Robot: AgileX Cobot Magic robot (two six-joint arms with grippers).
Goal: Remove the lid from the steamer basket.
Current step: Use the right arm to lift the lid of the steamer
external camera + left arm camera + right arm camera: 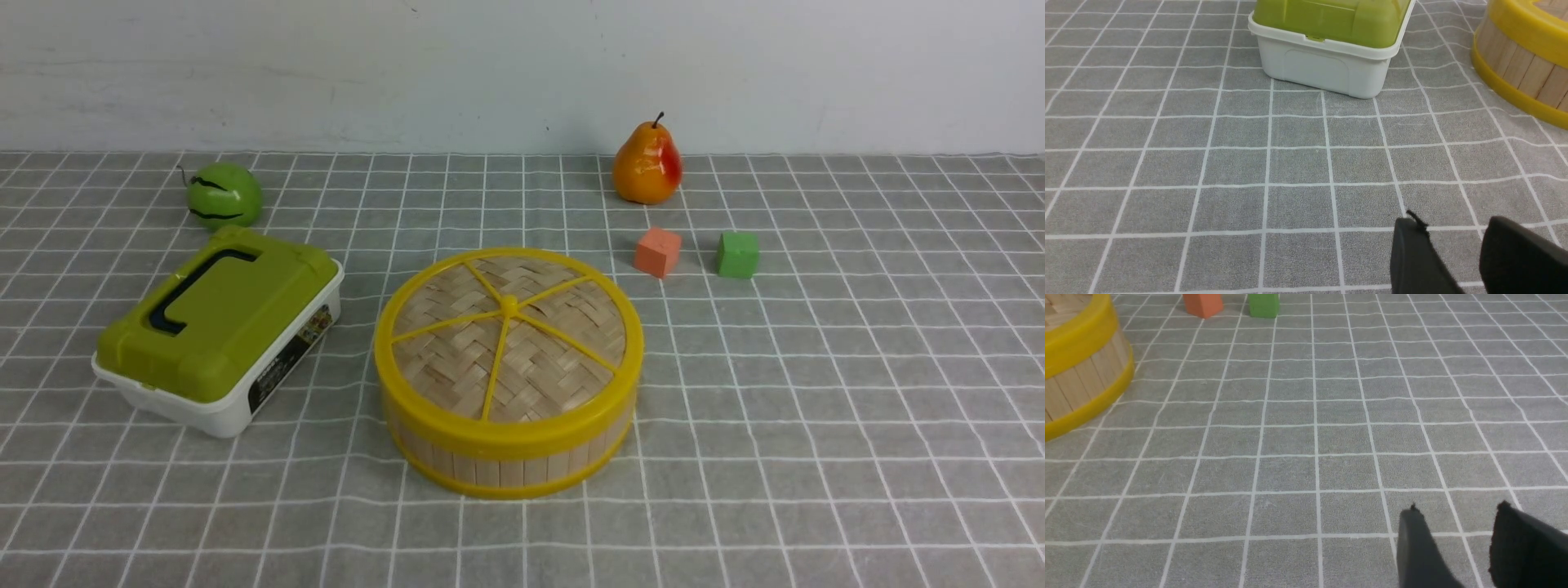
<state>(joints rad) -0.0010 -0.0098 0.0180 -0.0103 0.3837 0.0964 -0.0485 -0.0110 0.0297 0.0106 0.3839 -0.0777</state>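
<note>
- Nearest: left gripper (pixel 1453 234) and right gripper (pixel 1457 524) hang over the bare checked cloth (pixel 816 425). Fingers on both are apart, with nothing between them. Neither shows in the front view.
- Mid-table: lid (pixel 457 359) sits flat and fully seated on the steamer basket (pixel 506 467). Task not begun; the step in hand is the approach.
- Judgement: central knob (pixel 509 306) is small. Come down square over it, or take the thick yellow rim at an edge instead. Lift straight up so the basket does not drag along.
- Green-topped box (pixel 220 327) sits near the basket's left; a left-arm approach needs to pass clear of it.
- Farther right: orange block (pixel 657 251) and green block (pixel 738 255), well apart from the basket.
- Back: watermelon (pixel 224 194) and pear (pixel 647 167), out of the way.
</note>
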